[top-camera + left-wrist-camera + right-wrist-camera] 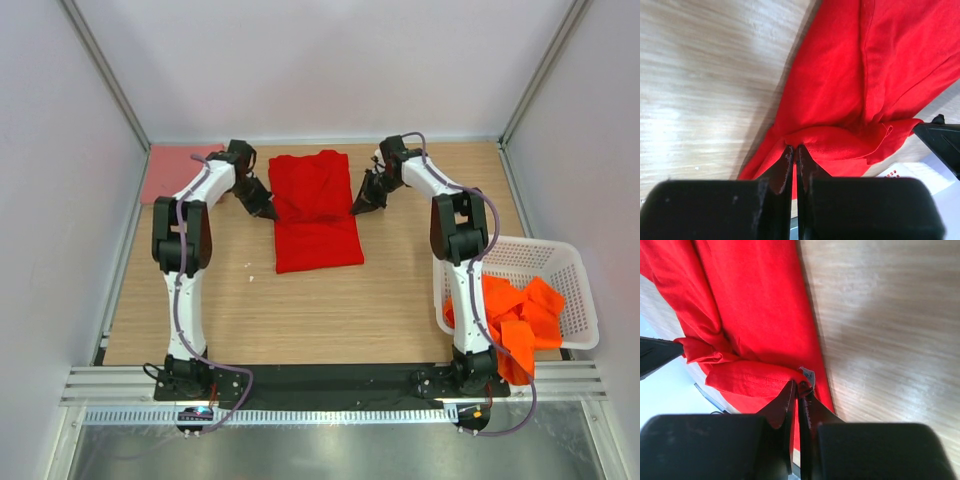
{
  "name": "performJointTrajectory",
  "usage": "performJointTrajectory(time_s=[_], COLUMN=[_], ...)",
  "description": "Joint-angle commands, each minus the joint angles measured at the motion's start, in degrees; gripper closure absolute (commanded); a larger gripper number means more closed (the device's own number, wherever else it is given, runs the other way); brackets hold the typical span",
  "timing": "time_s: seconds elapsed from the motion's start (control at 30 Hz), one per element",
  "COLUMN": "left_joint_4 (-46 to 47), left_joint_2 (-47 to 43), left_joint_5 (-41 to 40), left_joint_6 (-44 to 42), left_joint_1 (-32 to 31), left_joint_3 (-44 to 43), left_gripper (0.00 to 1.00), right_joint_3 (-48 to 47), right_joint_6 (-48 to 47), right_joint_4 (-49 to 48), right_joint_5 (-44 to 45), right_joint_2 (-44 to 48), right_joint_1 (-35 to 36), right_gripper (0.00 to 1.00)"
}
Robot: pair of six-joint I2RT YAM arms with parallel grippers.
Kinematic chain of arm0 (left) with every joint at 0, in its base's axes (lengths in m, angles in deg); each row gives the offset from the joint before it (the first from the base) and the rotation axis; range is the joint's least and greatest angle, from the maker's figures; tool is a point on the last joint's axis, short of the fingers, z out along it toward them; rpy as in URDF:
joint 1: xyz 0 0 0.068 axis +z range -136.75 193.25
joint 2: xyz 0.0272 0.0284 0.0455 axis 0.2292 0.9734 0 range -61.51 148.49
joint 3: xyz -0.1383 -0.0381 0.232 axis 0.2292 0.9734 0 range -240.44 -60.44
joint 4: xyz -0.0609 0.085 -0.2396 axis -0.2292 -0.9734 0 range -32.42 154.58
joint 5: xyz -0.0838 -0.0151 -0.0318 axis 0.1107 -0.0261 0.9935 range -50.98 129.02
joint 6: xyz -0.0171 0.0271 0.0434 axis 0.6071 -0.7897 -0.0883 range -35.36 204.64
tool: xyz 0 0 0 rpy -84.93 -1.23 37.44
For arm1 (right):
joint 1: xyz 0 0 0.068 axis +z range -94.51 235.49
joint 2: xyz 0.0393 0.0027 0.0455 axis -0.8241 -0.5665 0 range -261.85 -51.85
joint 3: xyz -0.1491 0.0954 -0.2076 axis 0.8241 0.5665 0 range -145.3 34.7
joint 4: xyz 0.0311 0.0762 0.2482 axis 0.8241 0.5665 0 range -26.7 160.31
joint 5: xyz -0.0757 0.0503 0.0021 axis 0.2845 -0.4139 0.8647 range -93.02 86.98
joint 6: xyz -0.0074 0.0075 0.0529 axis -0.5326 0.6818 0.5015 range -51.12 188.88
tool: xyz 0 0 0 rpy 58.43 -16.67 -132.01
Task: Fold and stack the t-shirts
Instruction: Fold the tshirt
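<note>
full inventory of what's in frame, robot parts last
red t-shirt: 1, bright red, middle of the table's far half, partly folded
pink t-shirt: 1, salmon pink, far left corner of the table
orange t-shirts: heap, count unclear, orange, in the basket
basket: 1, white lattice, right edge of the table
table: 1, light wood, under everything
left gripper: 1, black, shut on the red t-shirt's left edge
right gripper: 1, black, shut on its right edge

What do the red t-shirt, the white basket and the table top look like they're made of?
Red t-shirt: soft matte cloth, likely cotton; it creases and bunches. White basket: probably plastic, moulded lattice walls. Table top: wood or wood-look laminate, pale grain lines.
</note>
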Motion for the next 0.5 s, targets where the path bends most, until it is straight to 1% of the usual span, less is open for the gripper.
performJointTrajectory(time_s=[0.0,0.03,0.07,0.1,0.17,0.2,0.23,0.27,0.3,0.37,0.43,0.47], left_joint_4=[-0.7,-0.6,-0.8,-1.3,-2.5,-2.5,-2.6,-3.3,-3.5,-2.9,-1.7,0.3], left_joint_2=[0.7,0.6,0.6,0.4,-1.0,-1.7,-2.9,-5.1,-6.6,-11.0,-13.9,-17.3], left_joint_5=[0.8,0.5,0.3,0.0,-1.3,-1.9,-2.4,-3.4,-3.9,-4.3,-2.6,-2.1], left_joint_6=[-0.9,-0.9,-1.0,-1.1,-2.1,-2.4,-2.9,-3.8,-4.5,-5.4,-5.9,-5.9], left_joint_1=[1.1,1.3,1.5,1.6,2.2,2.4,2.5,2.9,3.0,3.0,3.0,2.5], left_joint_3=[-3.0,-3.3,-3.7,-4.3,-5.4,-5.4,-5.5,-5.5,-5.2,-3.5,1.2,3.1], left_gripper=[0.97,0.95,0.91,0.83,0.75,0.64,0.59,0.57,0.52,0.48,0.48,0.48], right_joint_3=[-4.1,-5.2,-5.9,-6.4,-9.0,-10.0,-12.4,-13.5,-14.1,-11.5,-7.1,-5.6], right_joint_6=[0.9,0.8,0.9,0.8,1.0,0.8,0.3,-1.5,-2.3,-3.4,-4.5,-5.0], right_joint_4=[-1.1,-0.4,-0.4,0.5,3.4,4.6,6.3,10.0,11.2,11.2,10.4,9.0], right_joint_5=[-1.4,-1.2,-0.8,-0.4,1.7,2.3,4.9,6.5,7.7,8.5,9.7,11.8], right_joint_2=[-0.3,-0.8,-1.0,-1.1,-1.2,-1.2,-1.2,-0.4,0.4,3.0,7.4,8.7], right_joint_1=[-0.3,-0.4,-0.6,-0.7,-1.5,-1.9,-2.2,-2.1,-1.6,0.3,2.1,4.2], right_gripper=[0.89,0.85,0.85,0.81,0.76,0.74,0.71,0.69,0.68,0.66,0.62,0.57])
